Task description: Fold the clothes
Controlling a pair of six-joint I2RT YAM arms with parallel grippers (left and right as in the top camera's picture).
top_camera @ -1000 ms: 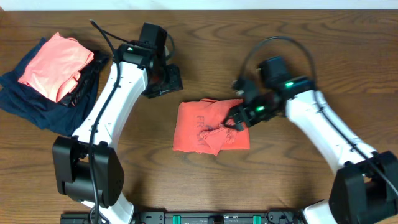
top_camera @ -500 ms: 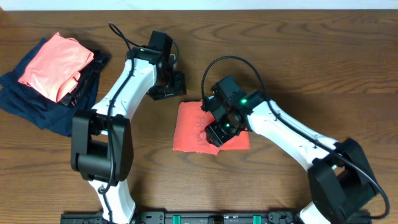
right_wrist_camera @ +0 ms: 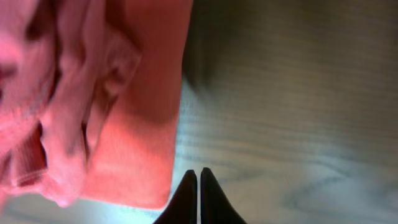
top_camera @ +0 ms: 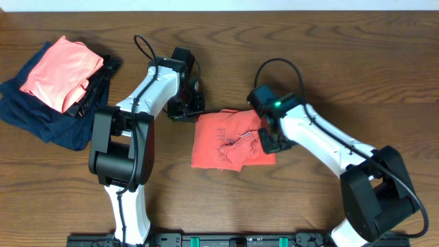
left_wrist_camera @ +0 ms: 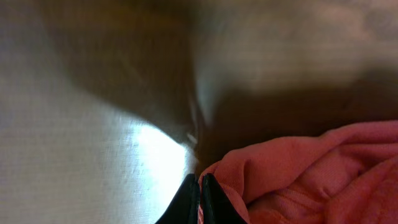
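The clothes, a heathered red T-shirt [top_camera: 230, 140], lie folded into a rough rectangle at the table's middle, with a rumpled flap and dark grey lettering on top. My left gripper [top_camera: 194, 108] sits low at the shirt's upper-left corner. In the left wrist view it [left_wrist_camera: 199, 177] is shut, with the shirt's [left_wrist_camera: 311, 168] bunched edge pressed against one finger. My right gripper [top_camera: 269, 142] is at the shirt's right edge. The right wrist view shows it [right_wrist_camera: 198, 171] shut over bare wood, just beside the shirt's [right_wrist_camera: 143, 93] folded edge, holding nothing.
A salmon-pink folded garment [top_camera: 62, 68] rests on a navy blue garment [top_camera: 34, 113] at the far left. The arms' black base rail [top_camera: 240, 240] runs along the table's front edge.
My right gripper has moved from over the shirt's middle to its right edge and shut. The left gripper has shifted down to the shirt's upper-left corner and shut.
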